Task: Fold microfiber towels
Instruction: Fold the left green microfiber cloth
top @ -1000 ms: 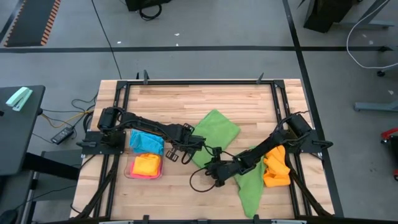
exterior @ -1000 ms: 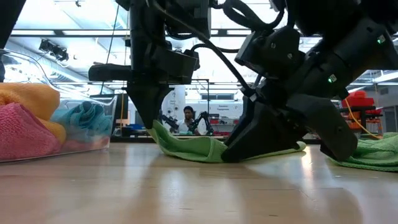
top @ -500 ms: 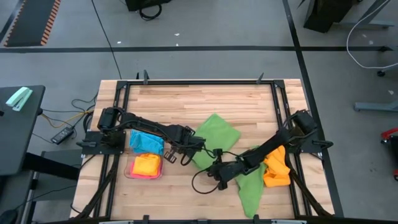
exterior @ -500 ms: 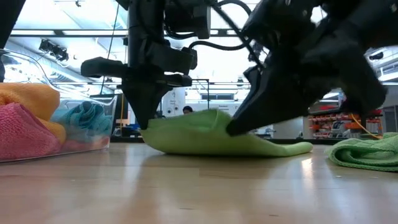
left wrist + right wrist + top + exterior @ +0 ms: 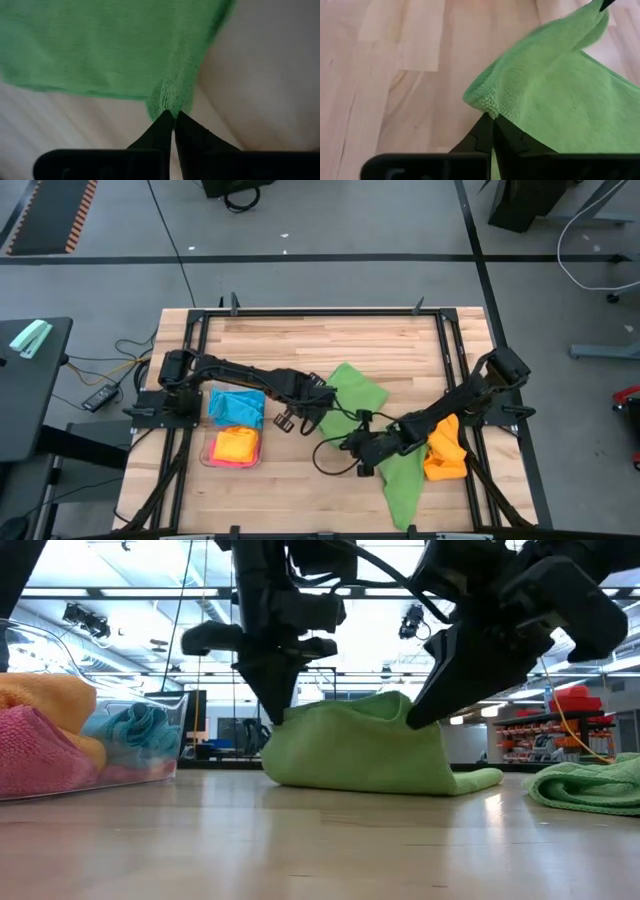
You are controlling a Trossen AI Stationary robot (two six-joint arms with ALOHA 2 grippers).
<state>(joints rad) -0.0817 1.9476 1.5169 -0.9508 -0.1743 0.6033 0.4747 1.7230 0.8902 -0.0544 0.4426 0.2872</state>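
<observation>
Two claws pinch one green towel (image 5: 365, 750) and I hold its near edge lifted off the table (image 5: 300, 350). My left gripper (image 5: 172, 116) clamps one corner, my right gripper (image 5: 492, 117) the other; the cloth sags between them, its far part lying flat.

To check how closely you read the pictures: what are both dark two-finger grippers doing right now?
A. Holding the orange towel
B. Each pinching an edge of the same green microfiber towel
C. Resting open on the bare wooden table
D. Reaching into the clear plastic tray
B: the left gripper and right gripper are each shut on an edge of the green microfiber towel, raising it off the table.
</observation>
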